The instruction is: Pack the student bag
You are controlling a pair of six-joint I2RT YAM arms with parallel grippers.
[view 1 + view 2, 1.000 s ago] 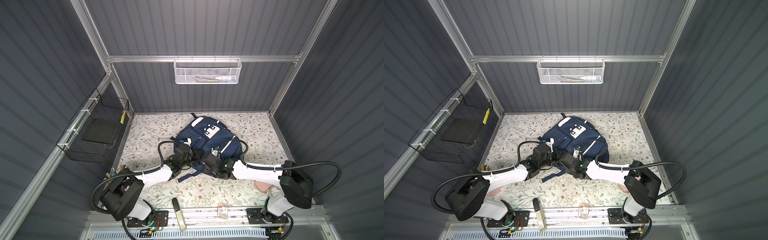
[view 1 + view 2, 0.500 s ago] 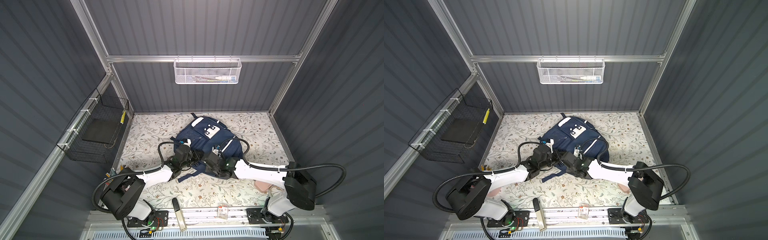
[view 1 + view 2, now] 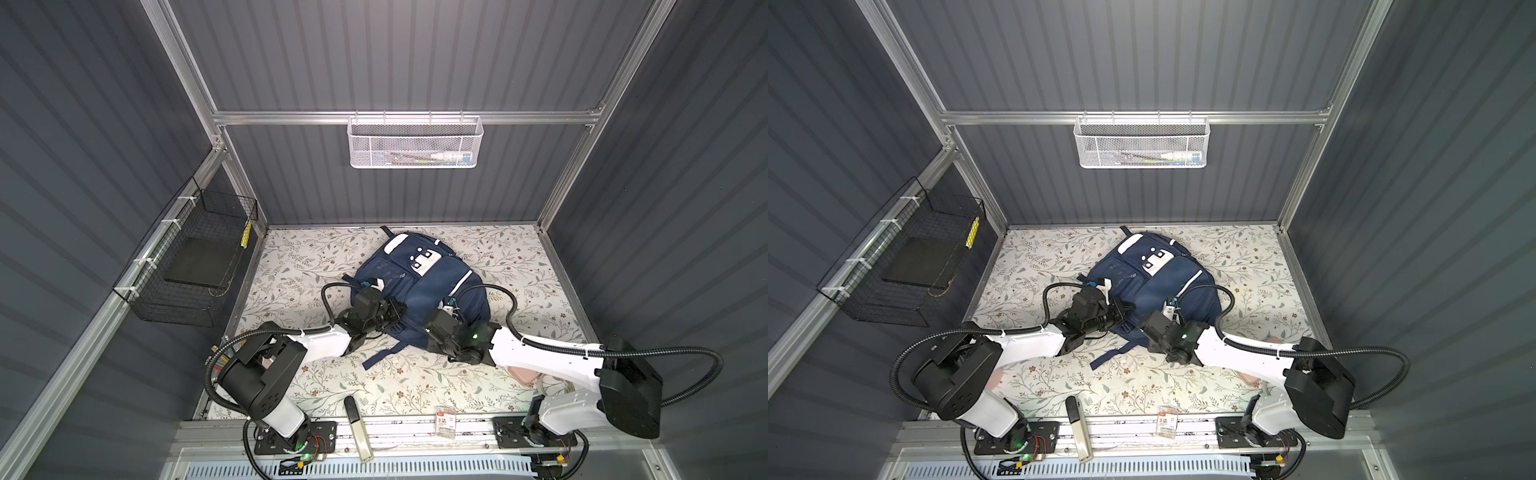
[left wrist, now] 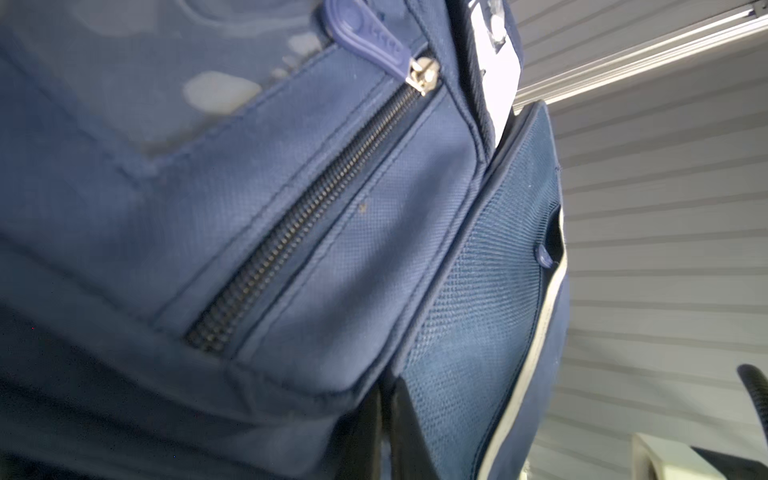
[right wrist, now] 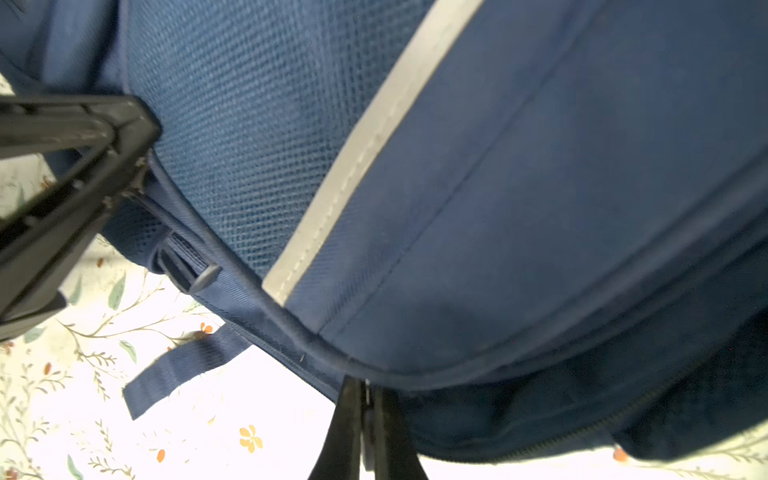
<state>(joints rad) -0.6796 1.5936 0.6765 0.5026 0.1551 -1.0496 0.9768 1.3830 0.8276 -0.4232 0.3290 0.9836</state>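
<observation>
The student bag (image 3: 432,286) was laid centrally on the bench (image 3: 519,266), toward the far side. Its near left edge was pinched in the closed left end effector (image 4: 384,415), and its near right piped seam in the closed right end effector (image 5: 365,415).

Student bag (image 3: 419,291) of matt navy woven cloth, coarse mesh side panel (image 5: 249,104), smooth pale-grey stripe (image 5: 365,158), dark metal zip teeth (image 4: 299,220) and shiny slider (image 4: 424,77); matt floral-print table cover (image 3: 299,266); white-coated metal mesh basket (image 3: 415,143); black wire basket (image 3: 187,266); satin aluminium frame rail (image 3: 291,117).
</observation>
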